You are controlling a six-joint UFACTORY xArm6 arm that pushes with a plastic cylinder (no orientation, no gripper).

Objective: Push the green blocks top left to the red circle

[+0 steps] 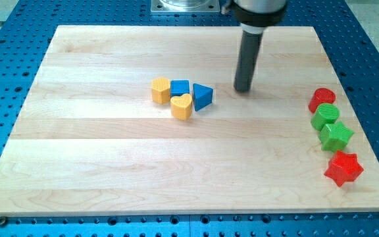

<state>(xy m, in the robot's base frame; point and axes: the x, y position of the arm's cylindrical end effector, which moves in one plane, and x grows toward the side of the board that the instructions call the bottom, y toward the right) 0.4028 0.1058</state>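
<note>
We have no claw, only my tip (243, 89) upper centre, well apart from the two green blocks (325, 116) (336, 136) touching below the red circle (322, 99); the push looks unstarted.

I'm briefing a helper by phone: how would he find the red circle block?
Look at the wooden board's right edge, where four blocks run in a column. The red circle is the topmost, just above two green blocks; the other red one is a star.
</note>
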